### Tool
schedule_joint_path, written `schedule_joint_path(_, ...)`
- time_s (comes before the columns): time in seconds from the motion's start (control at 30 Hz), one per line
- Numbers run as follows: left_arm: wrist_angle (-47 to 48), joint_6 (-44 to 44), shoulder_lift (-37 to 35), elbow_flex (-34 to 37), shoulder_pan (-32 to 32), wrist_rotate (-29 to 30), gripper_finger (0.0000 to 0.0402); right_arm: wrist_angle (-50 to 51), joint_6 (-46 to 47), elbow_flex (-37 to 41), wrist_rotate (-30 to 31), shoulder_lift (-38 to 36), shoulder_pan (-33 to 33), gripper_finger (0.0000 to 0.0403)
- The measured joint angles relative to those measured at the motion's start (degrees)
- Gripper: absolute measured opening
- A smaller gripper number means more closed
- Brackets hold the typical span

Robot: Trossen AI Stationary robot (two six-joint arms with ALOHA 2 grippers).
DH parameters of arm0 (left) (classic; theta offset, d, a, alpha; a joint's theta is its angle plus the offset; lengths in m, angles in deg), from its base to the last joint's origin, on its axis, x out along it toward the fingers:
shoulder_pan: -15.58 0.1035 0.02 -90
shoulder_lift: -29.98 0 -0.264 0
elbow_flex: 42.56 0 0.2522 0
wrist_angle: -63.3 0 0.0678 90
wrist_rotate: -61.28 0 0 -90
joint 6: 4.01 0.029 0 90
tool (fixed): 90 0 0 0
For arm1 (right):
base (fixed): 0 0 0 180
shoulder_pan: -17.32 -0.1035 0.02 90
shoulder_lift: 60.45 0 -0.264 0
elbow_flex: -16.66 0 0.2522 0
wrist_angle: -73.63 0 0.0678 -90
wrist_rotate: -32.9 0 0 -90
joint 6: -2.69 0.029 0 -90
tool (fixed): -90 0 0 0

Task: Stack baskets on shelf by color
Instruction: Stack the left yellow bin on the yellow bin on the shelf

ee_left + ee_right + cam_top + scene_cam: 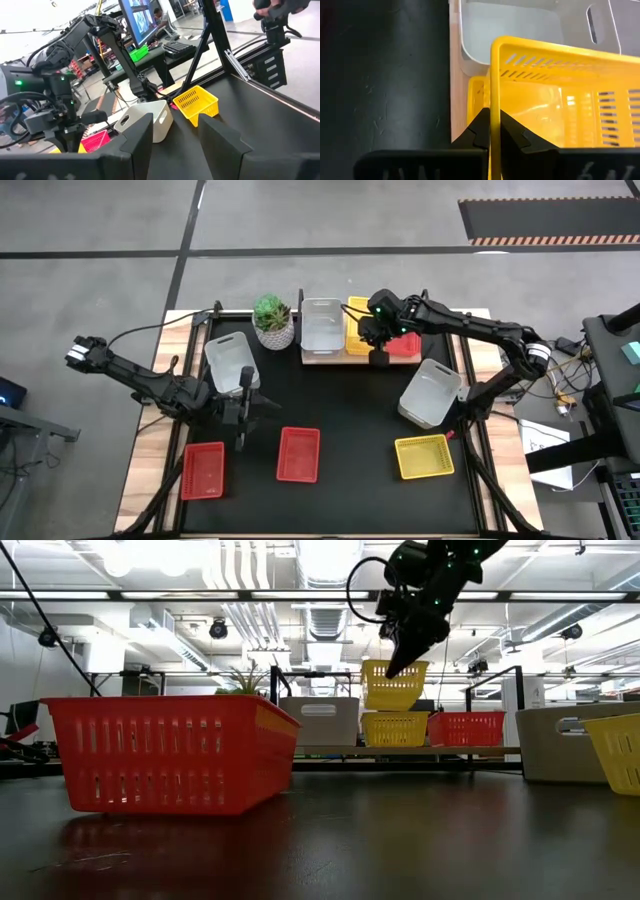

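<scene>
The right gripper [490, 131] is clamping a yellow basket [394, 684] by its rim just above another yellow basket [395, 728] on the shelf [312, 358], while five baskets are waiting on the mat and the left gripper [175, 137] is idling open.

Around my worktop [340, 495] lies a grey concrete floor [90, 220] crossed by dark lines, with a black mat edged in hazard stripes [545, 220] off the far right corner. Overhead I see white ducts and pipes [245, 585] and bright ceiling lights [130, 555]. Beyond the worktop, a person sits by a large monitor [137, 20] at a desk with a keyboard [177, 47].
</scene>
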Motion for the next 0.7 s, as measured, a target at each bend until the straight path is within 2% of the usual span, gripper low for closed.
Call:
schedule_joint_path(0.13,0.0,-2.6,0.0,0.0,0.0,0.0,0.0141,-1.3,0.0,1.1,-0.1,0.0,0.0,0.0008)
schedule_joint_path(0.7,0.9,-4.2,0.0,0.0,0.0,0.0,0.0141,-8.1,-2.5,7.3,0.5,0.1,0.4,0.0008)
